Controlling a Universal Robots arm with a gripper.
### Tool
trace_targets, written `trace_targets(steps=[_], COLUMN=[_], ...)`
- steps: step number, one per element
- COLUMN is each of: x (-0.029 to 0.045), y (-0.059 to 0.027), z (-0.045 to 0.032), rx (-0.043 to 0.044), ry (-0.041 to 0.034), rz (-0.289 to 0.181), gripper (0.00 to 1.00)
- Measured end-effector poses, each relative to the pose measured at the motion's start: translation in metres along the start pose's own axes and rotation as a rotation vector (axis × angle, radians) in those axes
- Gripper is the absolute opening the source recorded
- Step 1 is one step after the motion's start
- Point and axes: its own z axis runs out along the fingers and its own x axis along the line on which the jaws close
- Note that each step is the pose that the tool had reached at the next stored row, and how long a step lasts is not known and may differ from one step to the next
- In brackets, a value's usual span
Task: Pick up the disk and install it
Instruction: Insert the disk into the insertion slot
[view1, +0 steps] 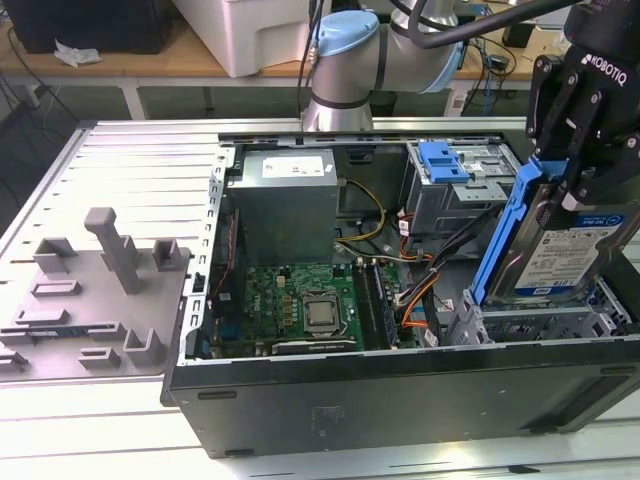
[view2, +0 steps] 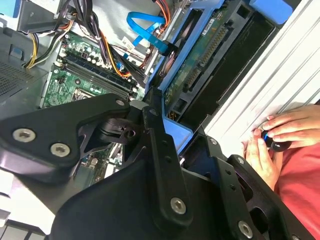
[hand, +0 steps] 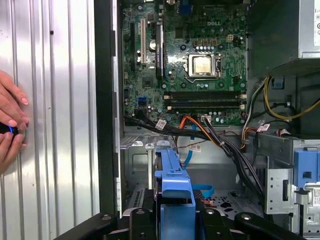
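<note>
One claw (view1: 572, 185) | clamped on disk (view1: 578, 255) | disk tilted over drive bay (view1: 545, 322)

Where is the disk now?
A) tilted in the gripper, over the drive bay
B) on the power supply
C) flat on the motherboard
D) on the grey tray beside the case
A: the gripper holds the disk by its upper end, tilted, lower end at the drive bay.

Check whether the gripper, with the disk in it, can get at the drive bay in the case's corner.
Probably yes. The gripper is shut on the disk, tilted over the open-topped drive bay. The cables run beside the bay, not across it, as far as shows.
</note>
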Motion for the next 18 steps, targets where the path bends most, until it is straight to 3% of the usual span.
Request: trace_targets(steps=[11,18], x=[0.0003,0.0003], y=[-0.0002,-0.0002], z=[-0.0074,-0.0076], rx=[-0.0003,-0.0004], ry=[0.0005,0.0005], rz=[0.010,0.011], gripper=[0.36,0.36])
